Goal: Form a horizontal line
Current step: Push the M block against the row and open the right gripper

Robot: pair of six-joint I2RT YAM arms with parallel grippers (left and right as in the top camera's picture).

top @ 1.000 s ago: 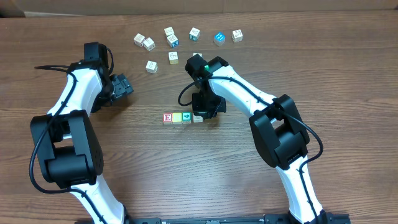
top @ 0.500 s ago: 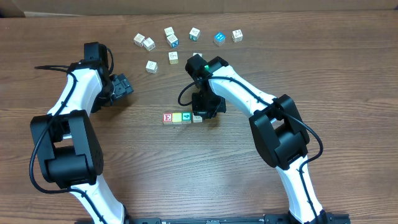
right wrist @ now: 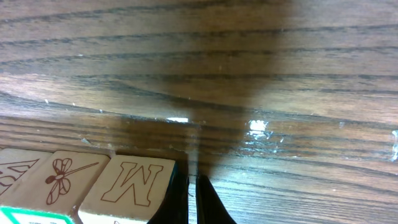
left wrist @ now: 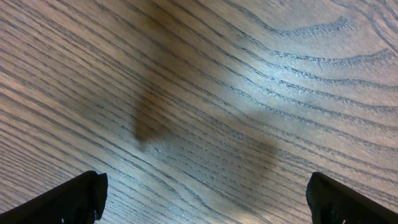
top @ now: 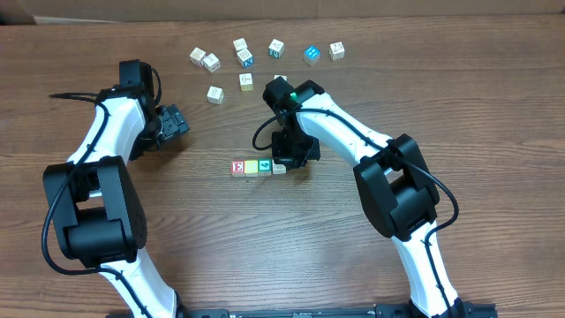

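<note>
- Overhead view: a row of four blocks [top: 259,167] lies left to right near the middle of the desk [top: 494,106], and the blocks touch side to side.
- Overhead view: the right end effector [top: 289,154] sits at the right end of the row, over the last block. Its finger state cannot be read from this view.
- Overhead view: ten loose blocks [top: 246,80] are scattered along the far side of the desk, well apart from the row. One of them is the blue block [top: 311,55].
- Overhead view: the left end effector [top: 174,123] is on the left side of the desk, away from all blocks.
- Overhead view, against one second ago: the row, the loose blocks and both arms show no displacement that can be made out.
- Left wrist view: the fingers [left wrist: 71,198] stand wide apart at the lower corners, with only bare wood between them.
- Right wrist view: the fingertips are pressed together with nothing between them, just beside the right edge of the M block [right wrist: 127,186]. Contact cannot be confirmed.
- Right wrist view: the dragonfly block [right wrist: 59,180] touches the left side of the M block, and a third block [right wrist: 12,168] is cut off by the left edge.
</note>
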